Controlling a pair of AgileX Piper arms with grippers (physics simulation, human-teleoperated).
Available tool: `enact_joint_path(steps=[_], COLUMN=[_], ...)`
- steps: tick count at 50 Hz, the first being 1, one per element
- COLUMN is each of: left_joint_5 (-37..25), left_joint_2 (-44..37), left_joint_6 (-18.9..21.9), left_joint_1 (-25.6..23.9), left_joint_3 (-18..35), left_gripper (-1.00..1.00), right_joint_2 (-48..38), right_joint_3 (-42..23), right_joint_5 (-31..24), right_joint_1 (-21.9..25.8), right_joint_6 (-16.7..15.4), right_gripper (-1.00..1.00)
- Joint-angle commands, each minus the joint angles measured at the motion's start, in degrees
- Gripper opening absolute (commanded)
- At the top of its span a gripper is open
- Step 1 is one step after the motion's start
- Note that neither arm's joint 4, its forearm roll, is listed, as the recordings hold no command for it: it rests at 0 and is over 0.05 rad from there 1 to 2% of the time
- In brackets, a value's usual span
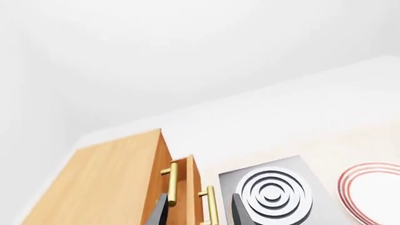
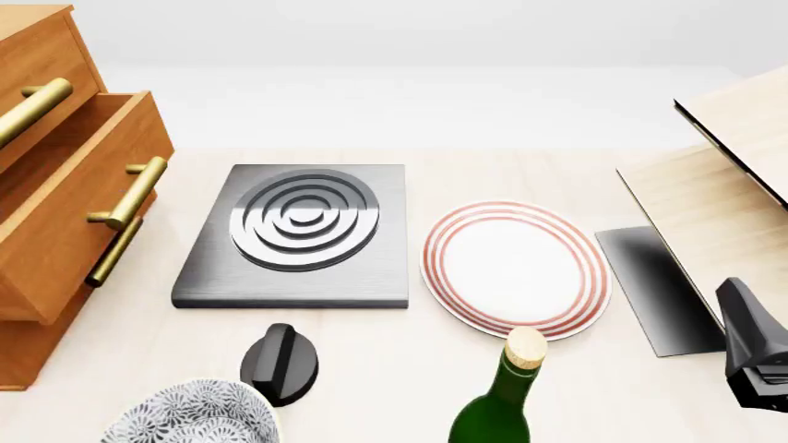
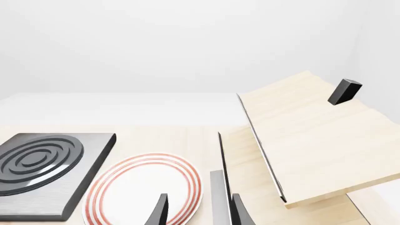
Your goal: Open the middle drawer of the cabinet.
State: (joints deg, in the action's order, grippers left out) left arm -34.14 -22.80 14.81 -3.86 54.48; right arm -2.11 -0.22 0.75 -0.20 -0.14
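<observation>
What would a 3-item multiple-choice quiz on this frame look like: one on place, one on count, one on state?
1. Place: in the front view, what lies directly right of the hotplate?
A. the red-rimmed plate
B. the wine bottle
C. the patterned bowl

2. Count: how many brass handles show on the cabinet in the front view?
A. one
B. three
C. five

3. State: how does the middle drawer stand?
A. flush with the cabinet front
B. pulled partly out
C. lifted out onto the table

Answers:
1. A: the plate lies beside the hotplate's right edge; the bottle and bowl are nearer the camera.
2. B: three bars are stacked down the cabinet front.
3. B: its front juts past the top drawer, and its open inside shows.
</observation>
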Motion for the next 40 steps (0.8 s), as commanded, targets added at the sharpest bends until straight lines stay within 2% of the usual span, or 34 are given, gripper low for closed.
enact_joint_path(steps=[1, 8, 21, 23, 25, 31, 40], left_joint_5=[-1.46, -2.15, -3.46, -3.92, -3.68, -4.12, -3.08], left_joint_2=[-0.83, -2.51, -6.32, -7.28, -6.75, -9.16, -10.62], left_joint_6=[-3.0, -5.76, -9.81, -11.46, -11.12, -14.87, -15.97], left_joint_1=[3.07, 1.33, 1.59, 1.09, 0.93, 2.58, 5.45], left_joint_3=[1.49, 0.61, 1.88, 1.89, 1.8, 2.49, 2.24], left_gripper=[1.0, 1.0, 1.0, 1.0, 1.0, 1.0, 1.0], right_joint_2=[0.52, 0.56, 0.52, 0.52, 0.5, 0.38, 0.32], right_joint_3=[0.01, 0.01, 0.01, 0.01, 0.01, 0.02, 0.02], right_joint_5=[-0.25, -0.29, -0.26, -0.26, -0.23, -0.11, -0.03], right_joint_1=[0.04, 0.04, 0.04, 0.03, 0.04, 0.04, 0.03], right_joint_6=[0.09, 0.08, 0.08, 0.09, 0.08, 0.07, 0.09], right_gripper=[1.0, 1.0, 1.0, 1.0, 1.0, 1.0, 1.0])
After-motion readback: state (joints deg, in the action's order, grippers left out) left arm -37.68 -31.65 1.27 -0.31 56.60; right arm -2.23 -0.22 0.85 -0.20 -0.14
